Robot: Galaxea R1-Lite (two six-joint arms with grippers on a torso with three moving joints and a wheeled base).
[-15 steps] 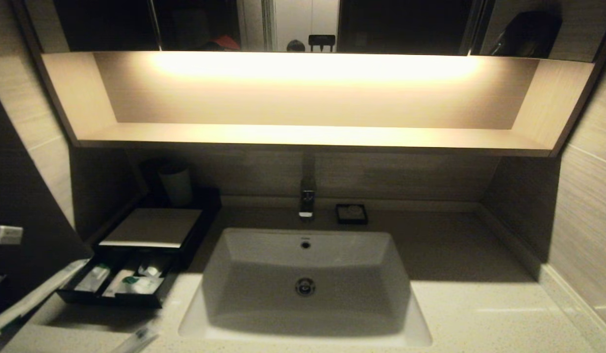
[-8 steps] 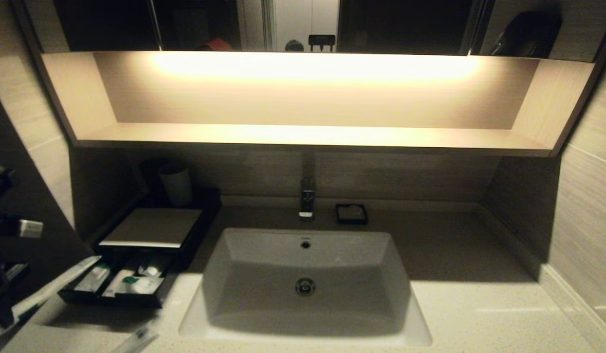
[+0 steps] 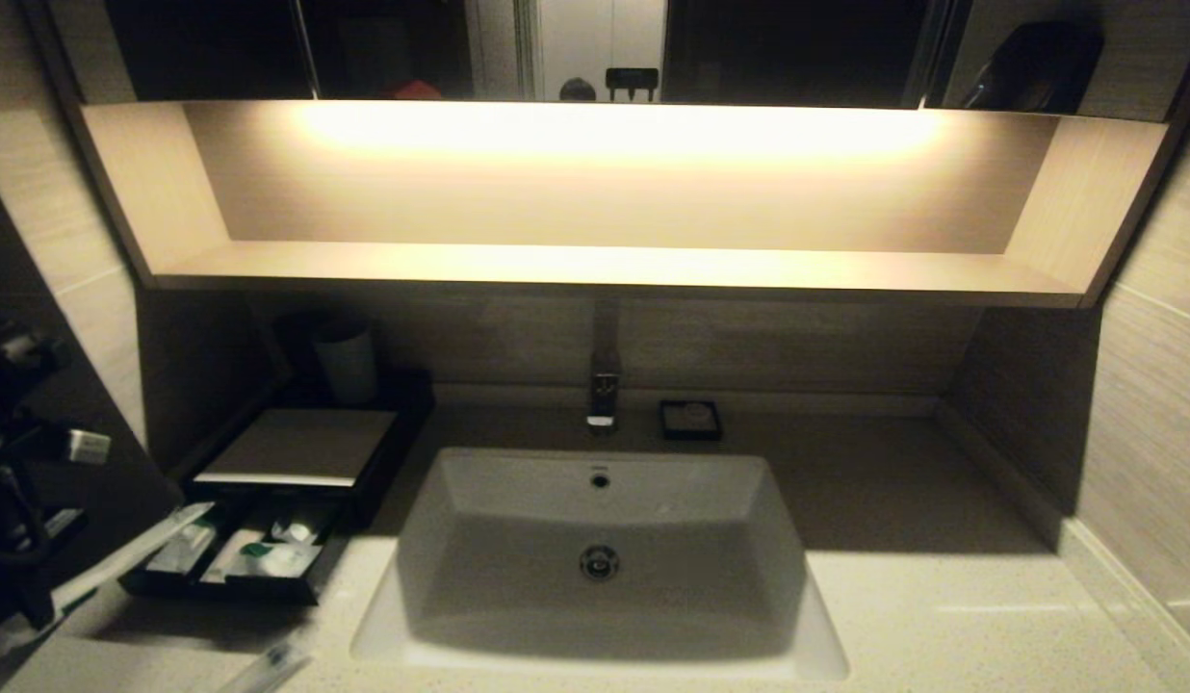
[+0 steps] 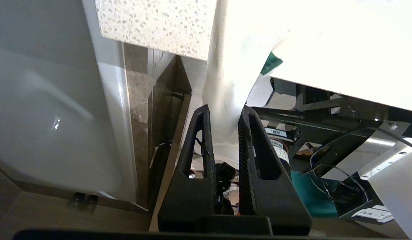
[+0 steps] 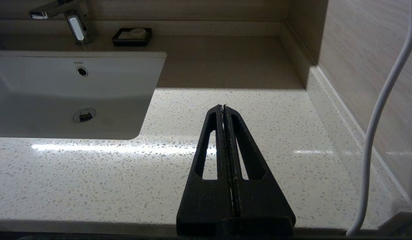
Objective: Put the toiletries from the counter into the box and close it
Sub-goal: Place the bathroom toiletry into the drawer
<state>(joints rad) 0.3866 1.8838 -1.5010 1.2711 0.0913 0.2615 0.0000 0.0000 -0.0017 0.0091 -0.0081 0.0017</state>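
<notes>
The black box (image 3: 297,445) with a beige top stands left of the sink, its drawer (image 3: 162,582) pulled out. Several white-and-green toiletry packets (image 3: 268,556) lie in the drawer. My left gripper (image 3: 32,602) at the far left is shut on a long slim packet (image 3: 123,558), whose far end reaches the drawer's left edge. In the left wrist view the gripper (image 4: 225,111) clamps that white packet (image 4: 226,83). Another packet (image 3: 272,662) lies on the counter (image 3: 942,616) at the front edge. My right gripper (image 5: 223,107) is shut and empty over the counter right of the sink.
The white sink (image 3: 600,549) fills the middle, with a faucet (image 3: 603,385) behind it. A grey cup (image 3: 345,361) stands behind the box. A small black dish (image 3: 690,420) sits by the faucet. A white cable (image 5: 379,116) hangs by the right wall.
My left arm has moved right into view, carrying the long packet closer to the open drawer. The right arm has not moved.
</notes>
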